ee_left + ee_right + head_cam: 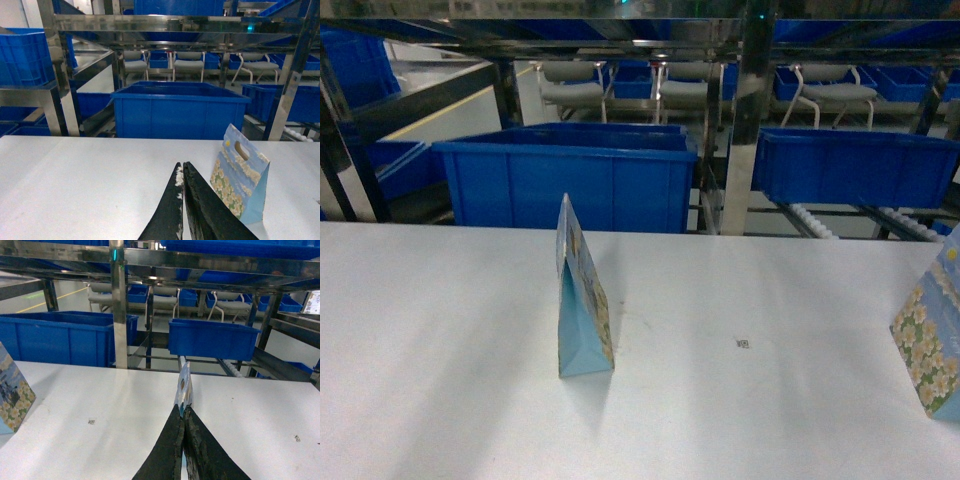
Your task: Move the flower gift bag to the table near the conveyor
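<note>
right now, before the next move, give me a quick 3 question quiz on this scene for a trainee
1. True or false: the left gripper is shut on a bag.
2. What stands behind the table? A) blue bins on steel racking B) a red cart C) a brick wall
3. How many flower gift bags does the head view show?

Key: 1 false, it is shut but holds nothing. 2 A. 3 two: the middle bag and the right-edge bag.
</note>
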Available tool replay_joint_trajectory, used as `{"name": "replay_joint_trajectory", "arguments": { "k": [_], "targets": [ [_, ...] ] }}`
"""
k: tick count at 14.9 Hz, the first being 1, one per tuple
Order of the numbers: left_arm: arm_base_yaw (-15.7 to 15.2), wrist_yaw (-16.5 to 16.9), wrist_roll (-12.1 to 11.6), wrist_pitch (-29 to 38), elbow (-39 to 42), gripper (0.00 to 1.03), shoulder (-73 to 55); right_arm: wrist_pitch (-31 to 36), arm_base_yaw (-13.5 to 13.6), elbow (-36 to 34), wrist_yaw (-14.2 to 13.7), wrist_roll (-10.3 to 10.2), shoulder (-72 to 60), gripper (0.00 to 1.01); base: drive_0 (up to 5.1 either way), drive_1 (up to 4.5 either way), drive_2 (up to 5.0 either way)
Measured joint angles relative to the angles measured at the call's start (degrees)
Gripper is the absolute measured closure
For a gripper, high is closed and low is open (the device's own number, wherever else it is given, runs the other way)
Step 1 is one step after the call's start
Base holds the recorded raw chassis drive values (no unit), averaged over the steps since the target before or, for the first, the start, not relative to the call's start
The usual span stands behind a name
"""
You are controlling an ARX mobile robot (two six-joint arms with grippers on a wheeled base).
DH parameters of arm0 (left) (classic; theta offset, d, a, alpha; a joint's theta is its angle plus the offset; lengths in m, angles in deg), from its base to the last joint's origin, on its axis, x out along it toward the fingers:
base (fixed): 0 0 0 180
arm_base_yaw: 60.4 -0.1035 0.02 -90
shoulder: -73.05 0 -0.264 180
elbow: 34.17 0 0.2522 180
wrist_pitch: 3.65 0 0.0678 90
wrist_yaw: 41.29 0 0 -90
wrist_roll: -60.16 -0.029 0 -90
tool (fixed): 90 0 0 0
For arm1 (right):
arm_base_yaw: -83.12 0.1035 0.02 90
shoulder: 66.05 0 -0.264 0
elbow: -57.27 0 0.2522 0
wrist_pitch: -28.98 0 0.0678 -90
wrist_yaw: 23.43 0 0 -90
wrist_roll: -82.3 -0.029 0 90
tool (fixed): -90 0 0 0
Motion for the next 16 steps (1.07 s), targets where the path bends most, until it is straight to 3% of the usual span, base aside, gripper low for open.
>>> {"name": "replay_joint_trajectory", "arguments": {
  "k": [10, 11, 16],
  "targets": [
    [0.00, 0.00, 0.00, -18.88, 0.00, 1.01, 19.30, 0.00, 0.00, 0.00, 0.00, 0.00, 0.00, 0.99, 0.0, 0.00, 0.0],
    [0.00, 0.07, 0.00, -29.51, -0.02, 1.01, 26.56, 0.00, 0.00, 0.00, -0.02, 0.00, 0.00, 0.99, 0.0, 0.00, 0.0],
    [0.00, 0.00, -0.02, -29.70, -0.02, 1.01, 29.20, 0.02, 0.00, 0.00, 0.00, 0.00, 0.00, 0.99, 0.0, 0.00, 0.0]
  ]
}}
